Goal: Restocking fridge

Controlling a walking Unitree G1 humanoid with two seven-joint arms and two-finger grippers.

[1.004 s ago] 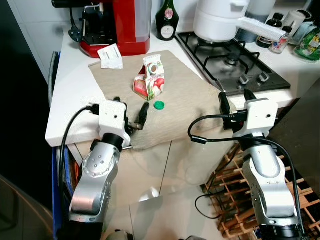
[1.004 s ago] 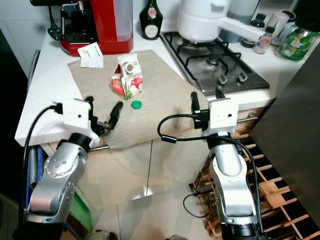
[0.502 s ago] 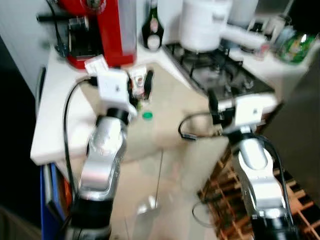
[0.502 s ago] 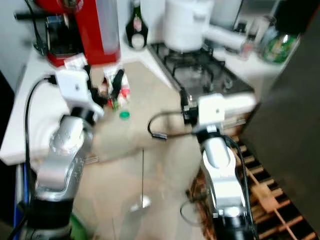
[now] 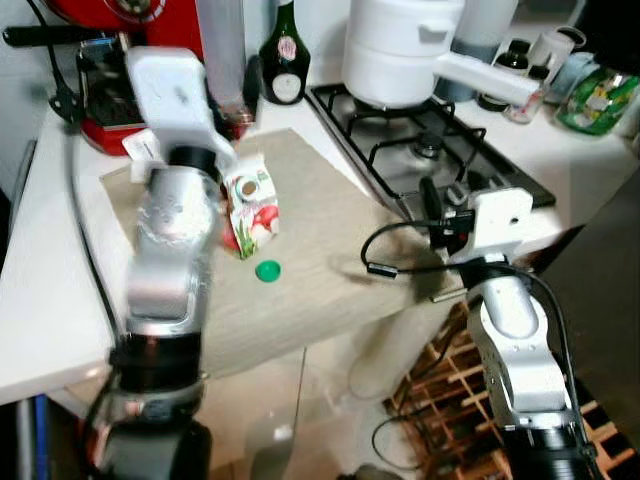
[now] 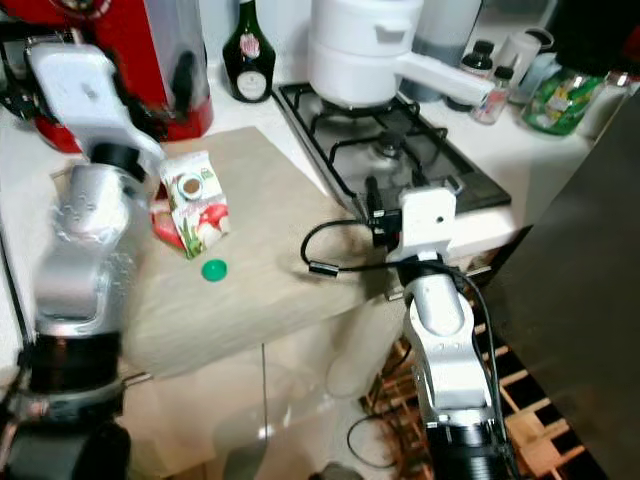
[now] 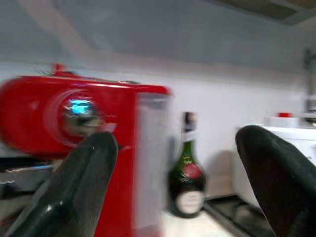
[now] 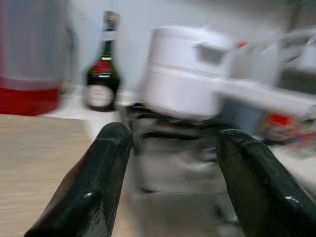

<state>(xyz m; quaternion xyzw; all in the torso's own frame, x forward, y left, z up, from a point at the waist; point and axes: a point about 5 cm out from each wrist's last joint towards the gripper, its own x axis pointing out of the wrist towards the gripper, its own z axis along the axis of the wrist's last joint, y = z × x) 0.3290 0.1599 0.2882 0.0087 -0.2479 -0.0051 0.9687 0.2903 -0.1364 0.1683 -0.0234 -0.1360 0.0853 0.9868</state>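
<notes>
The head's two eyes look down from above at a counter (image 5: 60, 320), stove (image 5: 440, 150) and both arms, sharing nearly the same scene. The left wrist camera, raised high, faces level and close toward a red machine (image 7: 74, 148) and bottle (image 7: 185, 182). The right wrist camera, low at the counter edge, faces the same bottle (image 8: 101, 69) and a white pot (image 8: 185, 74)

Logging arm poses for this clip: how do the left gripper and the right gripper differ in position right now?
The left gripper is raised high over the back of the counter, facing the red coffee machine and dark green bottle. The right gripper sits low at the counter's front edge, pointing toward the white pot on the gas hob. Both are open and hold nothing.
</notes>
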